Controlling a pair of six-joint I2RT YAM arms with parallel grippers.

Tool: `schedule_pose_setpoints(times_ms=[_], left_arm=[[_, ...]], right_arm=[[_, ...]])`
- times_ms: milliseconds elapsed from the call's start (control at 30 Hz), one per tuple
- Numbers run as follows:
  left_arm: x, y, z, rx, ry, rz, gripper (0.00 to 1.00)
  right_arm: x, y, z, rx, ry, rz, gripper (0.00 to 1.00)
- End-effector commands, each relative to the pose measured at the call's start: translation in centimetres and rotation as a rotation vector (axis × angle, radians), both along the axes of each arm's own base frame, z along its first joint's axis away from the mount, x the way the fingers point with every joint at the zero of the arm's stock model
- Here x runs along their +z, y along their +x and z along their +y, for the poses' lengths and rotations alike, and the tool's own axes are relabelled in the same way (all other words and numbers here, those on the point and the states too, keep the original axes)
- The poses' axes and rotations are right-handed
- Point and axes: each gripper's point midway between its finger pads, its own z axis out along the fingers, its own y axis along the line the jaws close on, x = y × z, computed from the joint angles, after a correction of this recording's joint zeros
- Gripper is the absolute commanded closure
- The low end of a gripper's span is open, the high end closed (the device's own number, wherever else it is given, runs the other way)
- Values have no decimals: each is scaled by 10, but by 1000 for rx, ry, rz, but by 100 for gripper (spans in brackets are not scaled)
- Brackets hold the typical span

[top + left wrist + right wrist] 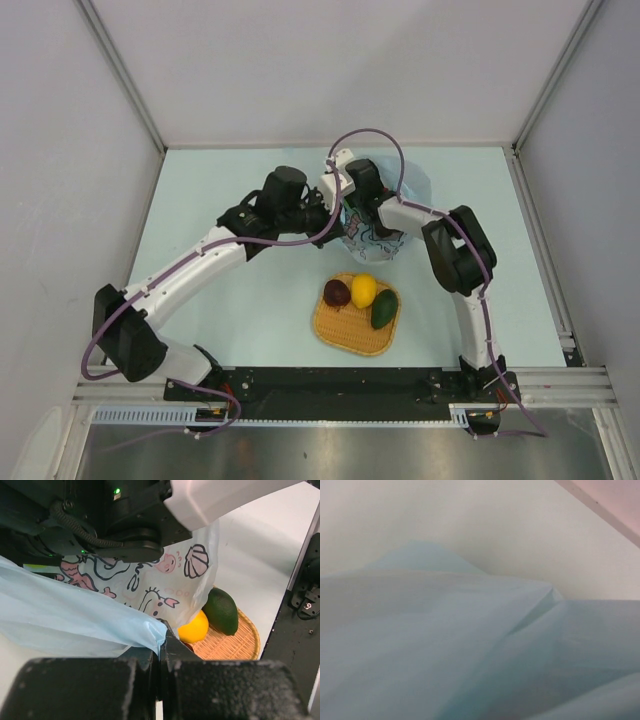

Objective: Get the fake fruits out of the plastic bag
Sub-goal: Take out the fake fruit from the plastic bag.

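The pale blue plastic bag (377, 242) with cartoon sea prints stands behind the woven tray (345, 337). My left gripper (161, 636) is shut on a fold of the bag's rim (145, 630) and holds it up. The right gripper's wrist (364, 186) dips into the bag's mouth from above. Its fingers are hidden, and the right wrist view shows blue bag film (445, 655) below a pale surface. On the tray lie a dark purple plum (337, 293), a yellow lemon (364, 290) and a dark green avocado (384, 309). The lemon (195, 628) and avocado (221, 611) also show past the bag.
The tray (237, 645) sits near the front middle of the pale table, just ahead of the black base rail (340, 382). Grey walls with metal rails close off the left, right and back sides. The right arm's elbow (458, 250) stands to the right of the bag.
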Motion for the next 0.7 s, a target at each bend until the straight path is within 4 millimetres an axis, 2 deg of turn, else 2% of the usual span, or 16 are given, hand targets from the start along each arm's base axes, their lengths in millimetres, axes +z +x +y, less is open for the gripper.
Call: schedule_pose_setpoints(times_ms=[0, 100, 167, 233, 367, 467, 500, 567, 600, 667], left_arm=[[17, -9, -4, -35, -47, -24, 100], [17, -8, -1, -28, -39, -37, 100], [15, -7, 0, -24, -35, -44, 100], [14, -7, 1, -21, -38, -44, 100], [11, -6, 0, -19, -36, -41, 100], [10, -5, -2, -22, -35, -41, 100], [9, -4, -2, -18, -34, -42, 100], [8, 1, -2, -9, -27, -51, 100], [7, 4, -1, 6, -20, -59, 100], [8, 12, 0, 35, -16, -66, 100]], right_arm=[[-8, 25, -13, 7, -165, -91, 0], [-13, 26, -20, 7, -194, -96, 1], [-12, 25, -24, 9, -203, -98, 7], [-6, 24, -22, 20, -191, -100, 16], [12, 18, -8, 72, -150, -113, 23], [33, 8, 5, 111, -89, -109, 26], [52, 4, 7, 114, -59, -125, 28], [65, -6, 14, 135, 8, -100, 30], [89, -13, 15, 136, 59, -114, 31], [107, -30, 21, 173, 197, -59, 33]])
